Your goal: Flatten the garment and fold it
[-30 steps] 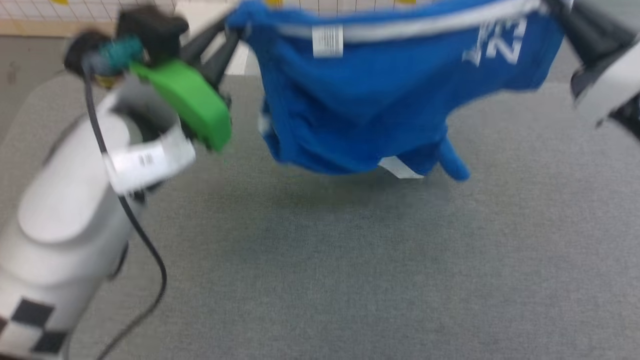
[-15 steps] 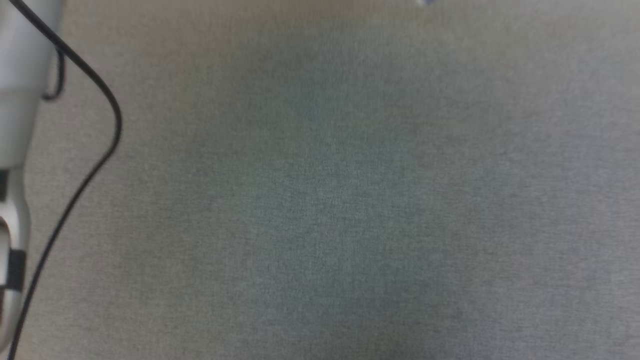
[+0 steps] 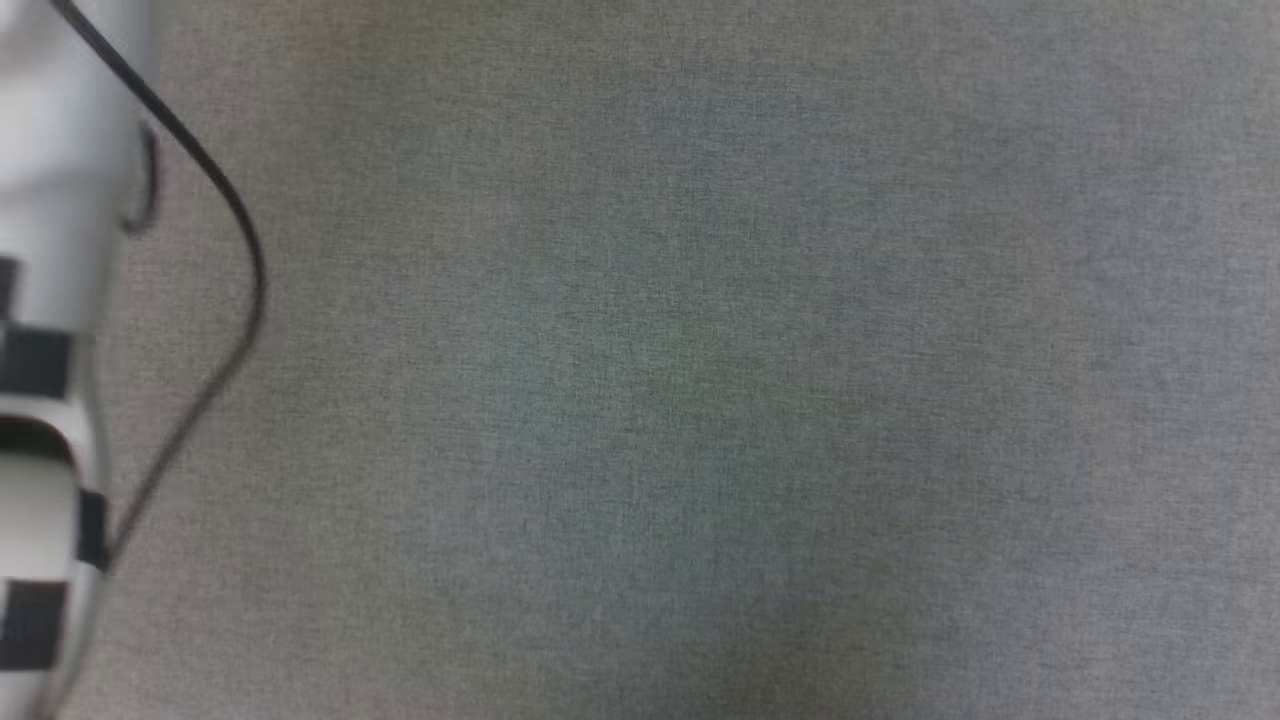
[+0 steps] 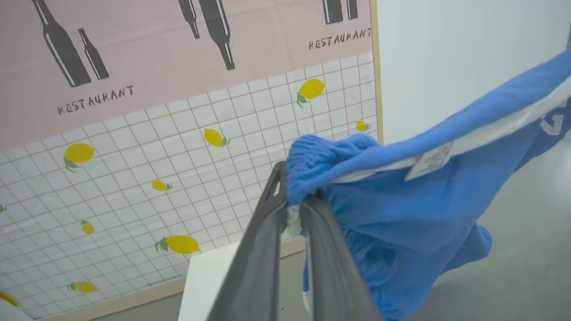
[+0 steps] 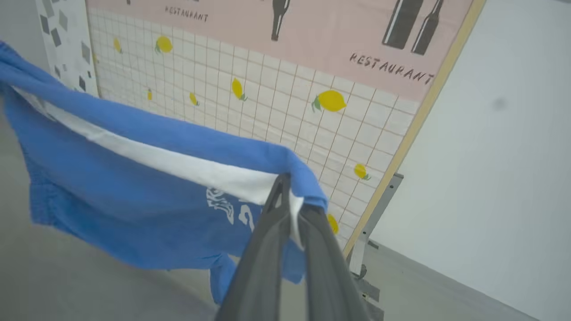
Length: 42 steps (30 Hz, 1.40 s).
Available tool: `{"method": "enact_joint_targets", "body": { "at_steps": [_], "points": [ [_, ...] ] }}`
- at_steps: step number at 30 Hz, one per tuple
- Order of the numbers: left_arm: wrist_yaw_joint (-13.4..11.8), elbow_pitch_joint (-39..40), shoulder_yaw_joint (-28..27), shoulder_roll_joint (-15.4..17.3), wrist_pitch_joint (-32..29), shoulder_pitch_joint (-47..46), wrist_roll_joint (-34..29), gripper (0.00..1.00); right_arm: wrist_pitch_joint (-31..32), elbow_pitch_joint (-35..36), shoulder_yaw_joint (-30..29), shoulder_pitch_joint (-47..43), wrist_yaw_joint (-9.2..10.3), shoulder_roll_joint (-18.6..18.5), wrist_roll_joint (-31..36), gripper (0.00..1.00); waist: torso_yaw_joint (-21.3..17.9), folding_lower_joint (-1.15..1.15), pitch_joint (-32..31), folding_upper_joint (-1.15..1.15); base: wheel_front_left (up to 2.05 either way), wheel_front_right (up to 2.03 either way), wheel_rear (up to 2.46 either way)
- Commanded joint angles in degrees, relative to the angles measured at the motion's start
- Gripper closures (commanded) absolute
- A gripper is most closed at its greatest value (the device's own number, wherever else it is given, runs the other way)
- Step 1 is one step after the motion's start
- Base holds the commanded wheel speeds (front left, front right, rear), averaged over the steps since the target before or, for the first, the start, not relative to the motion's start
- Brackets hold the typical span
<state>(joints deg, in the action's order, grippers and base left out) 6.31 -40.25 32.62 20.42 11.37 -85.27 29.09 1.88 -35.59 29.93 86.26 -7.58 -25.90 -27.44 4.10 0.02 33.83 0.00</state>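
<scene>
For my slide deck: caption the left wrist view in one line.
Blue shorts held aloft by the left gripper, shut on one end, before a lemon-tiled backdrop.

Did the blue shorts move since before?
Cannot tell. The head camera itself swung down onto the grey surface, so nothing fixed compares. The shorts hang between the left gripper and right gripper.

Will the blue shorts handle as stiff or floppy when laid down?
The shorts sag between the left claw and right claw, so probably floppy. Thin cloth hanging freely suggests they are light. They bunch below, so they may crumple on landing unless kept taut.
</scene>
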Motion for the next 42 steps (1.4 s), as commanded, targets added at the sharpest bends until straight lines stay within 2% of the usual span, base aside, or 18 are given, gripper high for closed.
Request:
{"method": "enact_joint_targets", "body": {
  "at_steps": [1,5,8,12,18,27,31,35,42],
  "points": [
    [0.28,-0.53,0.29,-0.20,1.17,2.79,-0.24,1.00,-0.80,0.27,1.69,-3.03,0.09,-0.46,-0.51,1.00,0.36,-0.02,-1.27,0.00,0.00,0.00,0.00],
    [0.42,-1.47,0.69,-0.99,3.12,13.19,1.00,1.00,-3.34,0.80,6.60,-12.19,0.09,-2.18,-3.92,1.00,0.45,-0.02,-4.79,0.00,0.00,0.00,0.00],
    [-0.19,0.03,-0.33,-0.40,3.54,21.71,1.64,1.00,-4.77,1.61,10.13,-18.93,0.09,-3.51,-5.61,1.00,0.13,-0.02,-7.96,0.00,0.00,0.00,0.00],
    [-1.44,6.83,-1.30,0.63,3.60,34.40,0.80,1.00,-5.13,5.90,16.28,-26.95,0.09,-6.58,-6.93,1.00,0.03,-0.02,-12.16,0.00,0.00,0.00,0.00],
    [-3.75,14.81,-2.52,2.02,3.62,52.01,1.81,1.00,-4.58,11.94,19.16,-37.45,0.09,-11.76,-10.03,1.00,-0.17,-0.02,-18.82,0.00,0.00,0.00,0.00],
    [-7.14,21.20,-0.47,2.93,1.96,69.08,3.93,1.00,-1.51,20.50,18.08,-55.55,0.09,-16.49,-12.85,1.00,-0.91,-0.02,-27.84,0.00,0.00,0.00,0.00],
    [-8.85,23.46,0.46,4.68,0.53,75.93,4.46,1.00,0.68,24.81,16.42,-64.95,0.09,-17.33,-12.74,1.00,-1.85,-0.02,-31.22,0.00,0.00,0.00,0.00],
    [-11.23,26.25,-0.40,6.81,-0.30,82.74,6.14,1.00,3.42,28.94,15.86,-72.24,0.09,-17.04,-11.48,1.00,-3.60,-0.02,-33.62,0.00,0.00,0.00,0.00],
    [-14.46,31.90,-0.23,10.10,-2.94,91.92,7.55,1.00,6.46,33.67,10.02,-85.29,0.09,-15.27,-10.36,1.00,-3.60,-0.02,-36.12,0.00,0.00,0.00,0.00]
  ]
}}
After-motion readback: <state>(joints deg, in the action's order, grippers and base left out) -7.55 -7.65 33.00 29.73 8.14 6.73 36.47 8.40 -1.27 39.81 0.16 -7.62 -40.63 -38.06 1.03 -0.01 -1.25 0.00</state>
